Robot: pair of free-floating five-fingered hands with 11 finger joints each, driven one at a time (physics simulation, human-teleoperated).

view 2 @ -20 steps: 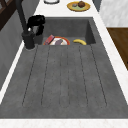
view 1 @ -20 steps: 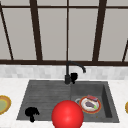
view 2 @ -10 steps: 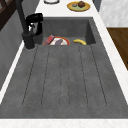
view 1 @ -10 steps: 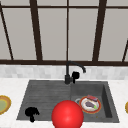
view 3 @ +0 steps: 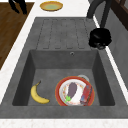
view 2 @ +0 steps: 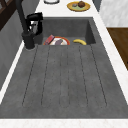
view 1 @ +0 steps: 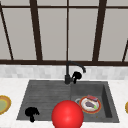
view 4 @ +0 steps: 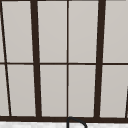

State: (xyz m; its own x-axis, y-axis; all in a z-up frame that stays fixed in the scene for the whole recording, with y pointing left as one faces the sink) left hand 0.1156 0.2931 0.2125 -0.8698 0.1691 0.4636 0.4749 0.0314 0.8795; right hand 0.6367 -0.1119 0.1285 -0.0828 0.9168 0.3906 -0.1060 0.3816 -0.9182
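The right hand is up by the tap, just beside its black base at about 3 o'clock. In the left side view the same hand is at the tap's side, and its fingers look curled in near the tap. It is hard to see if they really grip it or only touch it. The tap stands straight up, and its thin spout bends over toward 3 o'clock in the front view. It is black all over, so hand and tap blend together.

The left hand hangs over the floor in front of the counter, at about 8 o'clock from the tap. Its fingers hang down, loose, and hold nothing.

In the deep part of the sink is a red plate with a purple eggplant on it. A yellow banana lies near the plate at 9 o'clock in the right side view. A big red ball hides part of the sink's front, and the picture edge cuts off its bottom. A yellow dish sits on the white tabletop, cut off at the left edge.
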